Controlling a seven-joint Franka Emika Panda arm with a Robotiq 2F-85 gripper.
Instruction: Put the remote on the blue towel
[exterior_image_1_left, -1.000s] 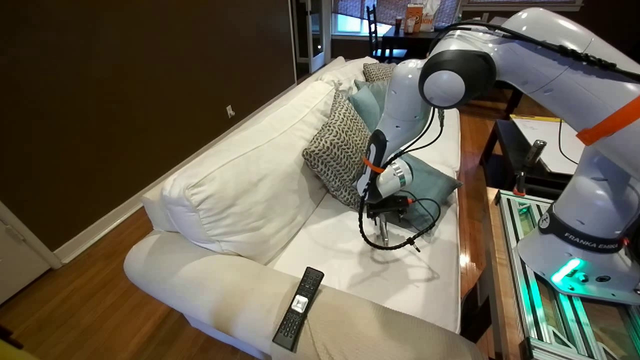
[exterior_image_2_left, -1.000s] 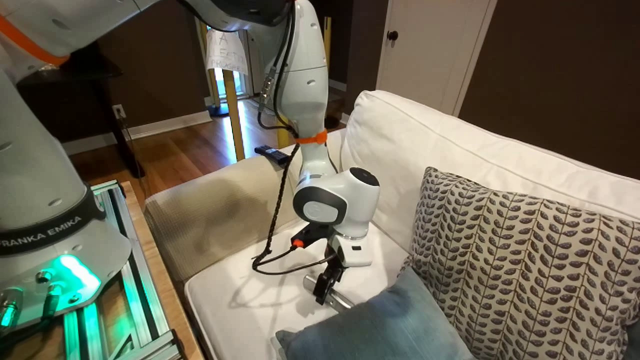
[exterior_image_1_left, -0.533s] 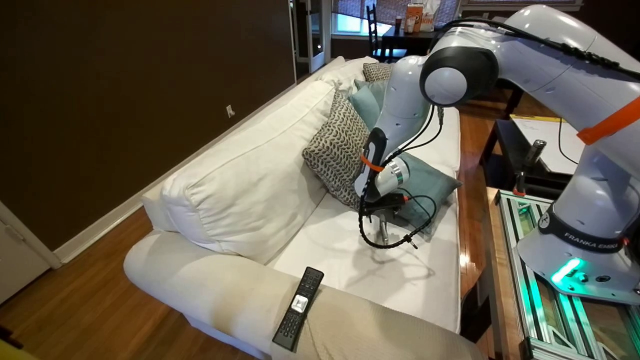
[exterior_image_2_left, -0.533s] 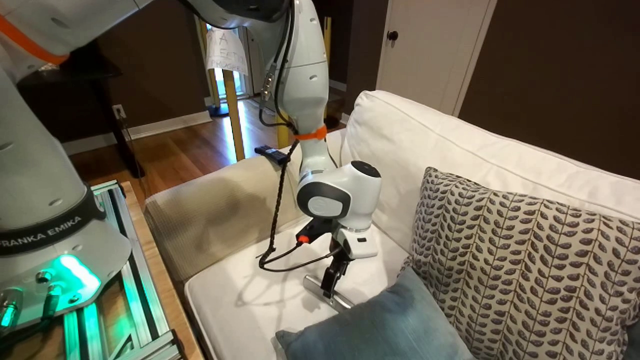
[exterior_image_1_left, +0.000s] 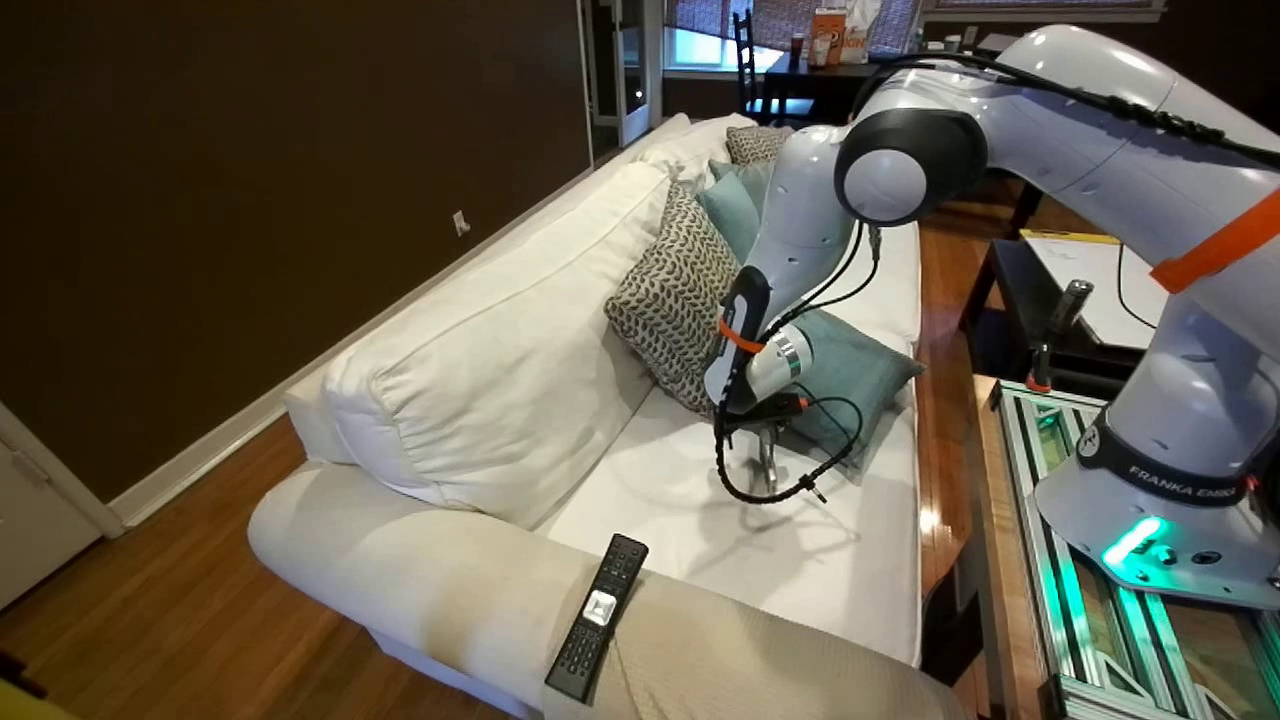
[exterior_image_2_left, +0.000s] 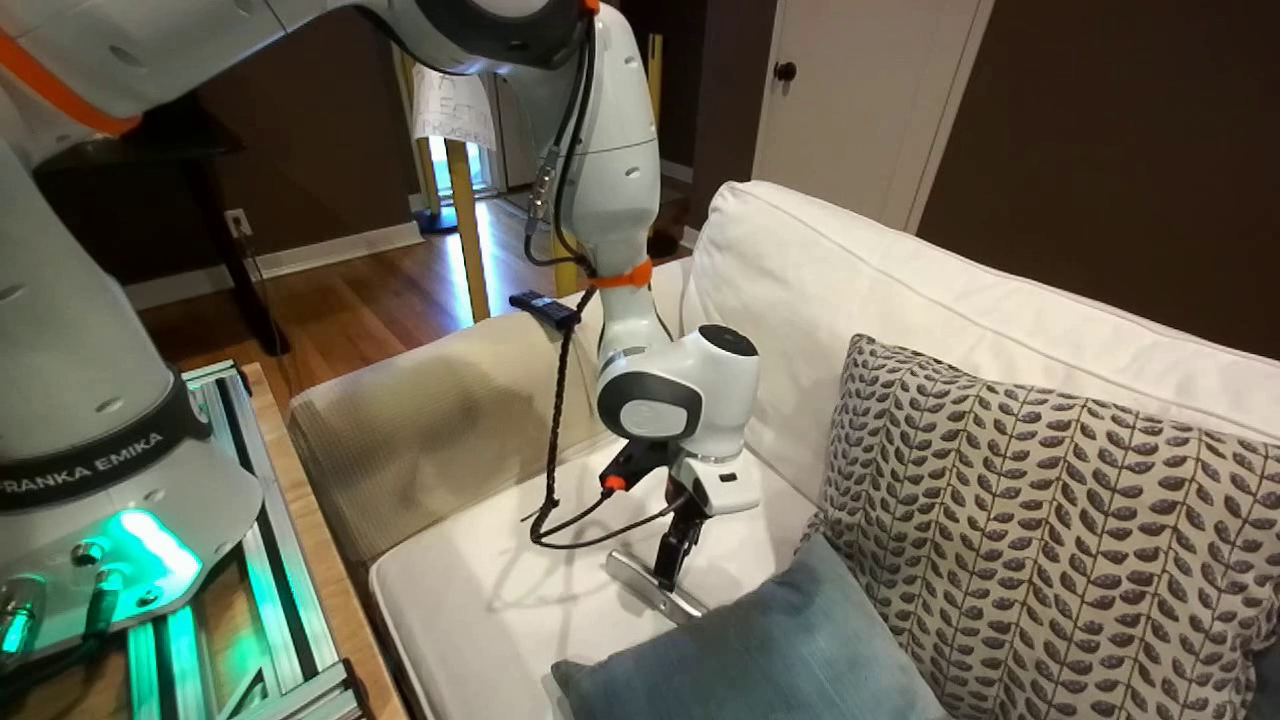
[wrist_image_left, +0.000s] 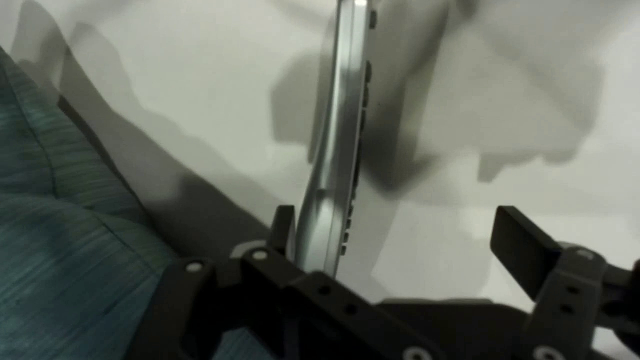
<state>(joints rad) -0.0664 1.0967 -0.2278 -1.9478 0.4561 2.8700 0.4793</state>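
Two jaws stand parted, the silver-grey remote (wrist_image_left: 342, 125) between them in the wrist view, nearer one side, on its edge on the white sofa seat (exterior_image_2_left: 470, 640). The blue cushion (exterior_image_2_left: 760, 650) lies just beside, a patterned cushion (exterior_image_2_left: 1040, 520) behind it; a black remote (exterior_image_1_left: 600, 608) rests on the sofa's arm (exterior_image_1_left: 400, 555).

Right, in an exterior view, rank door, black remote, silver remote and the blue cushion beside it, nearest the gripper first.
1. Silver remote: at the gripper, on the seat.
2. Blue cushion: beside that remote.
3. Black remote: on the armrest.
4. Door: beyond the sofa.
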